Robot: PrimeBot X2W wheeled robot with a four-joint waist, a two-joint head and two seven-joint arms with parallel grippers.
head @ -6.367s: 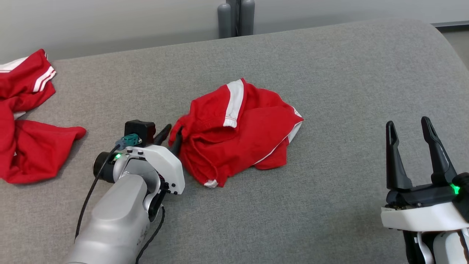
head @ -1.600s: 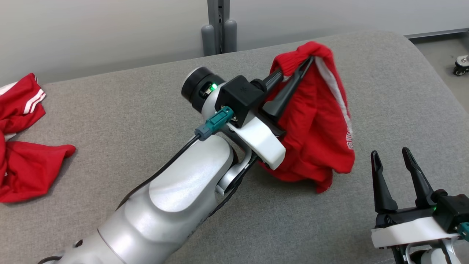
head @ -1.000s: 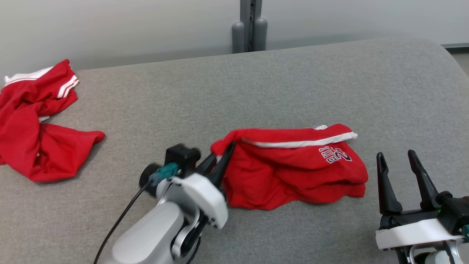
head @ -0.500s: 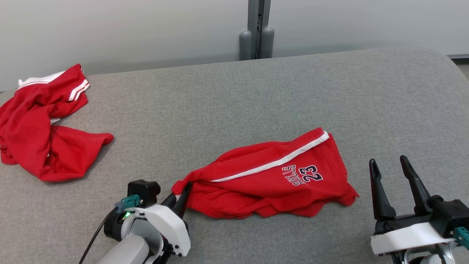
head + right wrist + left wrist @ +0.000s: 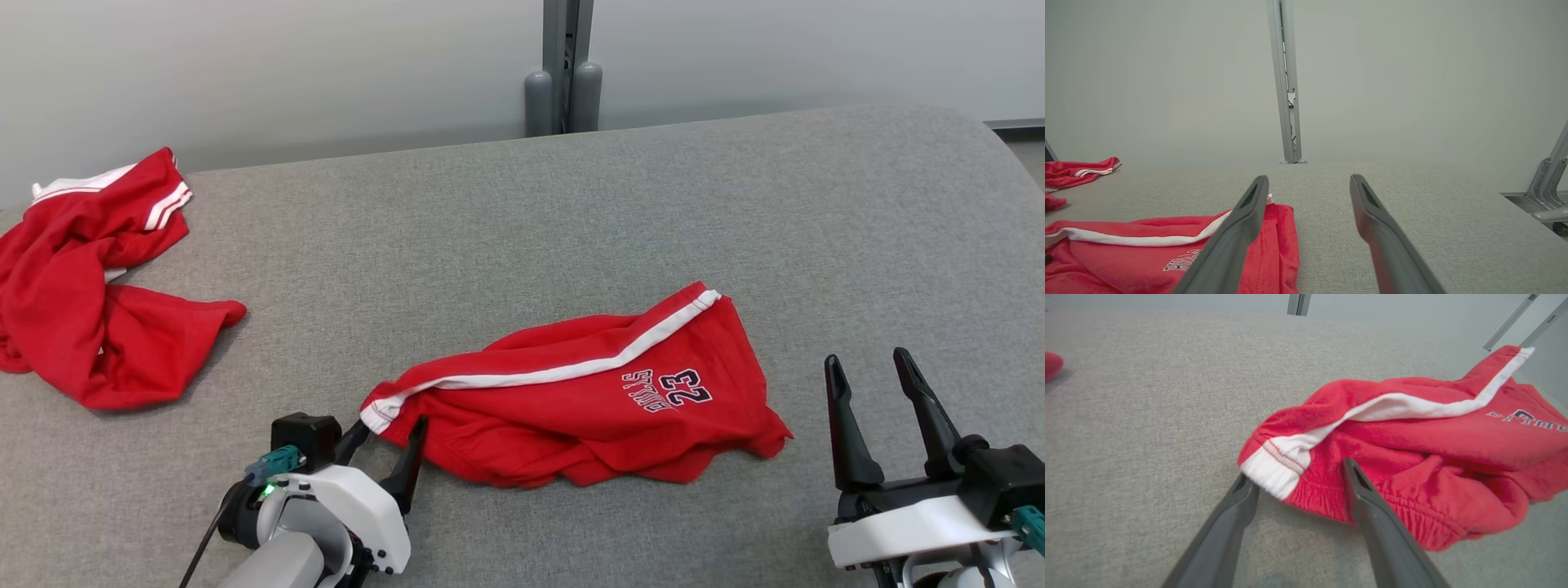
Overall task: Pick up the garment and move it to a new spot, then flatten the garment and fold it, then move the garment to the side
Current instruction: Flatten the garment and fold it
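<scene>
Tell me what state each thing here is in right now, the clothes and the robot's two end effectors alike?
Red shorts: lying loose on the grey cushion, stretched out but rumpled, not folded, number print facing up.
Left end effector: open, fingers either side of the shorts' waistband corner, not clamping it.
Right end effector: open, empty, apart from the shorts.
Second red garment: crumpled in a heap at the far left.

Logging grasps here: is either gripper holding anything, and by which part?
Nothing is held. The left gripper is open, its fingers astride the white-striped corner of the red shorts; the right gripper is open too.
</scene>
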